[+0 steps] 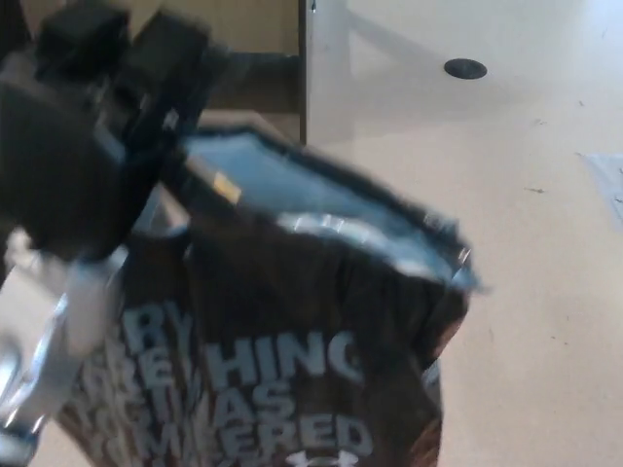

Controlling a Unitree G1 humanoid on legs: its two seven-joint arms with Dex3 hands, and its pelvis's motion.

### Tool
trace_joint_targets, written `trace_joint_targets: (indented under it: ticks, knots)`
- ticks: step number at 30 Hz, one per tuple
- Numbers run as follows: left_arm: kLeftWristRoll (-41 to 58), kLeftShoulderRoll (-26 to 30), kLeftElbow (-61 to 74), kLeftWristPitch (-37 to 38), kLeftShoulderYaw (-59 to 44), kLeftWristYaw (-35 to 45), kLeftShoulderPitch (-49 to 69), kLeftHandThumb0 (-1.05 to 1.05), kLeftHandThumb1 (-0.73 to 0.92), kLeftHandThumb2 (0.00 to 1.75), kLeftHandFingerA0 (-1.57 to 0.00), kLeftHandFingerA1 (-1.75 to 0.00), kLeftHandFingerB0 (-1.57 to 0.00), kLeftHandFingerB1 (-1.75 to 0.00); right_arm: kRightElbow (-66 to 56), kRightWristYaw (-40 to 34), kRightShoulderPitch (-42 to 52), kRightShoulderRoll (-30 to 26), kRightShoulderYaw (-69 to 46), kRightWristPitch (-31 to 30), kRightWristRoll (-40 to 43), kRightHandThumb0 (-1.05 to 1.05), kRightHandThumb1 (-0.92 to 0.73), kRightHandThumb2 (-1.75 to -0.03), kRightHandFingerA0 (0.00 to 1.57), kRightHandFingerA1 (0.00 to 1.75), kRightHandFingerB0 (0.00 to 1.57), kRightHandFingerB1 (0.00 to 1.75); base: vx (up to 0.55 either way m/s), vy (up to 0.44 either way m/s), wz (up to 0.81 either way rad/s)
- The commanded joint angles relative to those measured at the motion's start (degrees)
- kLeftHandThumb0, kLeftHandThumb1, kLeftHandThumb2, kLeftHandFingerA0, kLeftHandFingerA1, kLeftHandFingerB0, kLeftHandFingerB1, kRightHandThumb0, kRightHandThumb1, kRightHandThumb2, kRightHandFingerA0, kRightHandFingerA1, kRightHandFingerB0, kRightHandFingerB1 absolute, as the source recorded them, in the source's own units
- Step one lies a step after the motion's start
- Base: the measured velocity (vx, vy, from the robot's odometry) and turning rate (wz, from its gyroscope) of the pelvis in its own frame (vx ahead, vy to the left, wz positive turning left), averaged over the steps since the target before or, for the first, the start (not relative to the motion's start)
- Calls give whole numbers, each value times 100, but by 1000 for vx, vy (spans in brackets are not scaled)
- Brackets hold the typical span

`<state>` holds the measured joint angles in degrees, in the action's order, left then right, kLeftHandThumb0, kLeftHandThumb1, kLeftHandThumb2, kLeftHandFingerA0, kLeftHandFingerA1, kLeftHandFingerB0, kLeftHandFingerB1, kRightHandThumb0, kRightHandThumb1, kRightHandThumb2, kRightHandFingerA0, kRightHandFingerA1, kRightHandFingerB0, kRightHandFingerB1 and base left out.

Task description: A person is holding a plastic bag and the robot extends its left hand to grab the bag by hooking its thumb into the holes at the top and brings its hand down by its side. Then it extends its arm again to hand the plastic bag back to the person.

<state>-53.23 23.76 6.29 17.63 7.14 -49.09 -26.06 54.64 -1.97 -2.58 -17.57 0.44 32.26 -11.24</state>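
Our left hand (88, 126), blurred at the near left, looks closed on the top of the plastic bag (282, 341), which hangs from it, mouth gaping, above the pale tabletop (545, 195). We judge it light, limp and slippery, best carried by its handle holes

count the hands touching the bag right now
1: the robot's left hand at the upper left, holding the bag by its top. No person's hand shows; another could be hidden behind the bag.

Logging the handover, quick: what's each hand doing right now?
Left hand: shut on the bag, at its top edge.
Right hand: not in view.
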Motion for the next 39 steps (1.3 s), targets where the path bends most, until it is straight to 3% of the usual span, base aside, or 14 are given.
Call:
trace_joint_targets:
  ticks: [1,4,5,11,13,14,20,21,25,26,27,28,29,39]
  knots:
    - [18,390,185,862,-374,-775,1466,-12,60,98,-90,-156,-76,-113,30,-11,-45,-87,-13,-81,10,-52,-62,-88,54,59,35,49,0,0,0]
    - [-67,500,-314,1074,-417,-1207,2005,-13,59,99,-98,-157,-80,-112,71,-1,-81,-54,-15,-70,32,-52,-61,-88,55,59,35,49,0,0,0]
    - [-92,524,-419,1091,-418,-1268,2157,-8,58,98,-89,-159,-74,-116,57,4,-62,-52,-15,-65,38,-47,-75,-61,62,48,40,36,0,0,0]
    - [-2,535,-1578,1308,-366,-1782,2911,-2,67,86,-86,-163,-73,-128,71,3,-6,-7,21,-32,31,-50,-61,-87,55,60,34,49,0,0,0]
    - [106,515,-2183,1353,-369,-1881,3010,1,53,98,-124,-137,-86,-112,69,-28,-1,-5,42,-57,5,-50,-61,-87,55,60,34,49,0,0,0]
    - [64,528,-2408,1372,-346,-1995,2980,4,60,78,-97,-168,-77,-132,88,-43,-13,-4,48,-68,-3,-44,-74,-62,60,49,39,36,0,0,0]
    - [-114,554,-3743,1327,-124,-2560,2758,-3,63,66,-93,-169,-72,-138,184,-80,-106,14,72,-77,-8,-45,-75,-62,59,48,39,36,0,0,0]
    - [-161,544,-4064,1328,-45,-2715,2713,0,59,69,-95,-168,-79,-132,173,-79,-93,19,81,-88,-13,-52,-62,-88,54,59,34,49,0,0,0]
    - [-154,459,-4845,1308,173,-2962,2544,2,58,74,-96,-168,-74,-141,173,-83,-123,1,84,-70,-13,-51,-62,-88,55,60,35,49,0,0,0]
    - [-150,449,-5075,1222,245,-2975,2527,1,59,71,-94,-171,-68,-147,185,-104,-147,-2,84,-73,-19,-45,-75,-62,60,49,39,36,0,0,0]
    - [-122,422,-5251,1161,289,-3011,2510,-8,51,91,-121,-137,-88,-118,185,-135,-164,-11,93,-90,-43,-45,-75,-62,61,48,39,36,0,0,0]
    - [-105,418,-5330,1158,321,-3059,2482,-8,51,91,-121,-137,-88,-118,183,-145,-169,-15,98,-97,-51,-45,-75,-62,61,48,39,36,0,0,0]
    - [-121,450,-5490,1206,384,-3179,2484,-7,66,65,-87,-169,-67,-146,170,-145,-128,-1,113,-85,-58,-45,-74,-62,59,48,37,36,0,0,0]
    - [39,515,-6064,1247,708,-3483,2321,-13,59,59,-86,-161,-82,-108,175,-121,-145,-19,109,-90,-26,-51,-62,-88,55,59,35,49,0,0,0]
